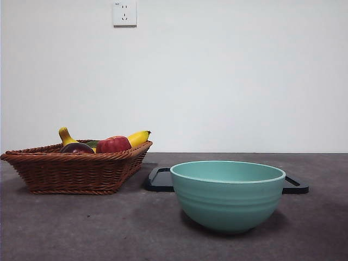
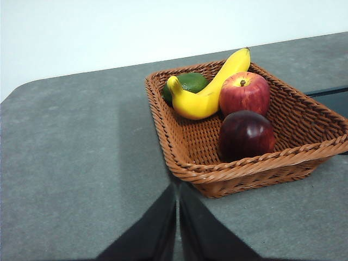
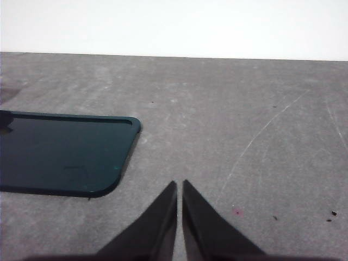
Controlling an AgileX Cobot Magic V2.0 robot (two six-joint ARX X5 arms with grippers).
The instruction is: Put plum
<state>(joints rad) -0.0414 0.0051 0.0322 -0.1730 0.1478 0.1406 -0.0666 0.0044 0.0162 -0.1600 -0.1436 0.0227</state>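
The grey counter (image 1: 81, 228) has plenty of bare surface in front of and between the things on it, and it runs back to a white wall (image 1: 228, 76) that carries a socket plate (image 1: 124, 13). In the left wrist view one corner of the counter curves round, well away from the basket.

On one side stands a brown wicker basket (image 1: 76, 171), low and square with sloping walls. Inside it lies the plum (image 2: 246, 135), dark maroon and glossy, against the near wall of the basket and touching the red apple (image 2: 244, 92) behind it. A yellow banana (image 2: 209, 89) leans across the basket beside the apple, and a green fruit (image 2: 188, 82) sits in the far corner, partly hidden by the banana. From the front only the top of the plum shows above the rim, next to the apple.

Apart from the basket, a mint-green bowl (image 1: 228, 196) stands near the front; I cannot see into it from this low angle. Behind it lies a flat black tray (image 3: 65, 155) with rounded corners, its ends showing either side of the bowl.

The left gripper (image 2: 178, 217) hangs above the counter just outside the basket's near corner, jaws pressed almost together and holding nothing. The right gripper (image 3: 179, 217) is likewise nearly closed and empty, over bare counter beside the tray's corner.
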